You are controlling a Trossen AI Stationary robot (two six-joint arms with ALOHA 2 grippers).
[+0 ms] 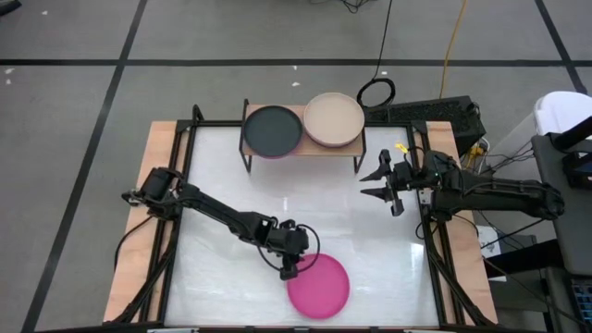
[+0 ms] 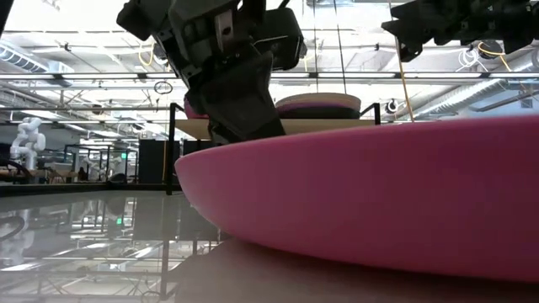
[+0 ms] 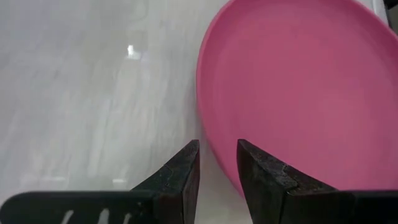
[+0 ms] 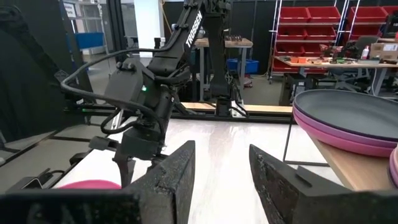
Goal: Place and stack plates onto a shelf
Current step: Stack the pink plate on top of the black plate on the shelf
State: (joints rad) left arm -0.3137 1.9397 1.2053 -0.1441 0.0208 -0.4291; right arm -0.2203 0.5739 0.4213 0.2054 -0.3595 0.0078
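Observation:
A magenta pink plate (image 1: 322,287) lies flat on its underside on the white table near the front edge. My left gripper (image 1: 289,272) is at the plate's left rim, slanting down, open, with its fingertips either side of the rim (image 3: 214,152). The shelf (image 1: 313,148) stands at the far middle. On it are a dark grey plate (image 1: 272,129), lying on a purple one (image 4: 348,135), and a beige plate (image 1: 334,118). My right gripper (image 1: 381,183) hovers open and level at the table's right side, holding nothing. My left gripper comes at the pink plate's left rim slanting down from the table's left. One finger (image 3: 261,177) is over the plate's inside and the other (image 3: 183,177) is outside it. I cannot tell whether either finger touches the rim. The plate lies flat on the table.
Bare white tabletop (image 1: 240,185) lies between the shelf and the pink plate. A dark box with cables (image 1: 444,116) sits at the far right corner. A wooden border (image 1: 162,157) runs along the table's sides.

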